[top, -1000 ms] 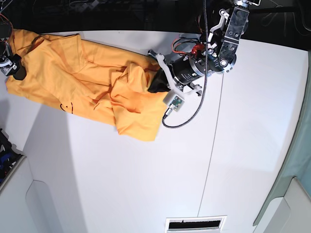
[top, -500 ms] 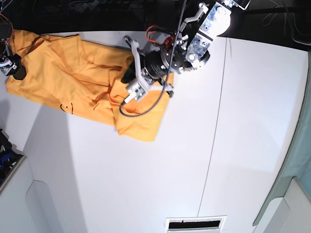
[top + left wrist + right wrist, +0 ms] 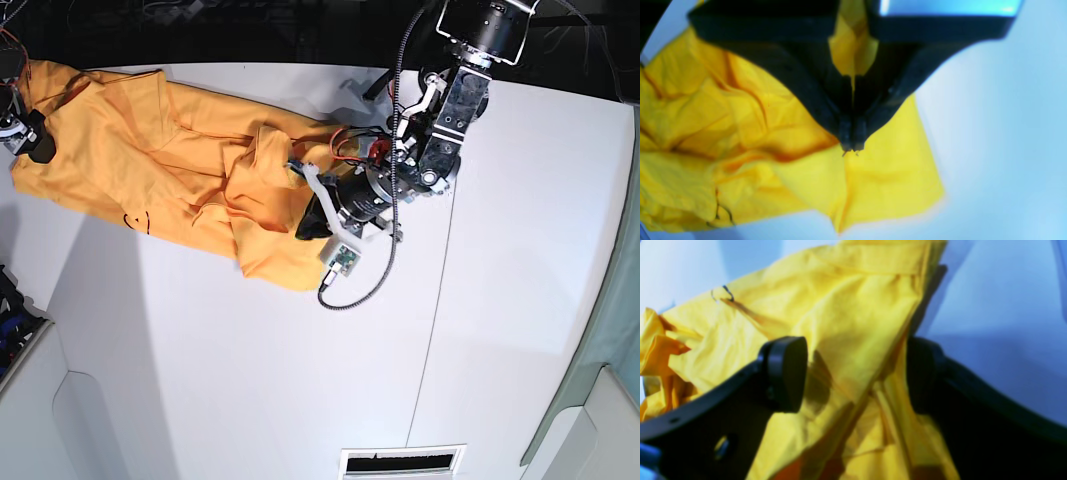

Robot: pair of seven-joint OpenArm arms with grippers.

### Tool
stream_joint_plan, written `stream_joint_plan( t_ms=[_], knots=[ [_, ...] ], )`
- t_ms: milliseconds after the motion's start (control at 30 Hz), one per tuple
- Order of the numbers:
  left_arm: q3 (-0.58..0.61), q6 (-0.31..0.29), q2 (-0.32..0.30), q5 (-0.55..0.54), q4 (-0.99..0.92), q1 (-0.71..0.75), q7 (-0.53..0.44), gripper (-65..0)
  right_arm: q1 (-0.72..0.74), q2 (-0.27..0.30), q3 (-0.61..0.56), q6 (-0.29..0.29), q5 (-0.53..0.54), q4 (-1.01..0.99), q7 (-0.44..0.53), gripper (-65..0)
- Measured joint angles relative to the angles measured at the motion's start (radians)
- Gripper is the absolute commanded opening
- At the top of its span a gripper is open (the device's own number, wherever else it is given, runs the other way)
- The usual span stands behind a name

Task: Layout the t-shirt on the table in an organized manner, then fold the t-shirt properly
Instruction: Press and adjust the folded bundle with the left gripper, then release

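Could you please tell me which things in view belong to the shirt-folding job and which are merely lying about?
Belonging to the job:
- t-shirt, crumpled
- table
- left gripper, shut over the shirt
- right gripper, open above the shirt

Lying about:
- white vent-like frame at the near edge

Left gripper — jaws pressed together, arm angled low. Right gripper — jaws spread wide.

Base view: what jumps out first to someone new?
The crumpled orange-yellow t-shirt bunched across the far-left part of the white table. At its right edge the left gripper is shut above the fabric, with no clear pinch visible. At the shirt's far-left end the right gripper gapes open above the fabric.
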Motion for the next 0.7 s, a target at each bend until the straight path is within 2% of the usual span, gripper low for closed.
stream_joint_plan(
  t_ms=[133, 267, 400, 500, 567, 633, 700],
  knots=[
    [0.003, -0.003, 0.056, 0.003, -0.11, -0.042, 0.0, -65.0, 0.0, 0.0, 0.0, 0.0, -0.001, 0.0, 0.0, -20.3],
    [0.0, 0.001, 0.089, 0.008, -0.112, -0.058, -0.016, -65.0, 0.0, 0.0, 0.0, 0.0, -0.001, 0.0, 0.0, -20.3],
    [0.005, 0.001, 0.151, 0.015, -0.115, -0.049, -0.006, -65.0, 0.0, 0.0, 0.0, 0.0, -0.001, 0.0, 0.0, -20.3],
    [0.08, 0.001, 0.195, 0.013, -0.115, -0.056, -0.005, -65.0, 0.0, 0.0, 0.0, 0.0, 0.0, 0.0, 0.0, -20.3],
    [0.162, -0.006, 0.202, 0.017, -0.114, -0.056, -0.007, -65.0, 0.0, 0.0, 0.0, 0.0, -0.001, 0.0, 0.0, -20.3],
    [0.23, -0.007, 0.201, 0.087, -0.114, -0.055, -0.006, -65.0, 0.0, 0.0, 0.0, 0.0, -0.001, 0.0, 0.0, -20.3],
    [0.265, 0.05, 0.199, 0.101, -0.116, -0.056, -0.009, -65.0, 0.0, 0.0, 0.0, 0.0, -0.001, 0.0, 0.0, -20.3]
  ],
)
